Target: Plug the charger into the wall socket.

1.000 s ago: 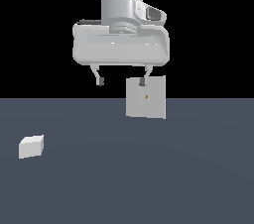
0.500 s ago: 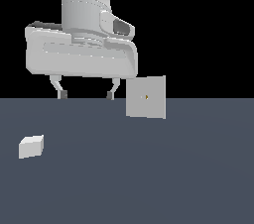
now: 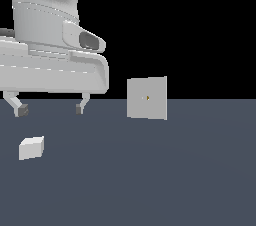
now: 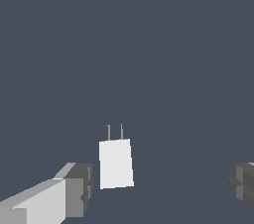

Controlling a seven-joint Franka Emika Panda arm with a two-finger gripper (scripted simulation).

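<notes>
At the far left of the exterior view, low in the frame, the charger point(image 3: 31, 148) lies on the dark grey floor point(image 3: 150, 180), a small white block sitting alone. Above it, filling the upper left, hangs the big white body of the gripper point(image 3: 49, 108), its two dark-tipped fingers point(image 3: 21, 110) spread wide with nothing between them; the charger lies below the tips, clear of them, so nothing is held yet. In the wrist view the charger point(image 4: 116, 163) sits in the lower middle of the frame with its two thin prongs point(image 4: 115, 132) pointing up the picture, much nearer the finger at the lower left point(image 4: 74, 191) than the one at the lower right edge point(image 4: 242, 186). That offset is the first risk, as I judge it: a straight descent could bring the near finger down onto the block's edge, tipping or skidding it rather than straddling it. A grip that closes off-centre could also twist the block, leaving the prongs crooked in the hand. Right of centre in the exterior view stands the wall socket point(image 3: 147, 98), an upright light-grey panel with a tiny orange mark point(image 3: 147, 98) at its middle, well apart from the charger. With so small a target, any skew carried from the pickup would probably make the prongs strike the panel face instead of entering.
</notes>
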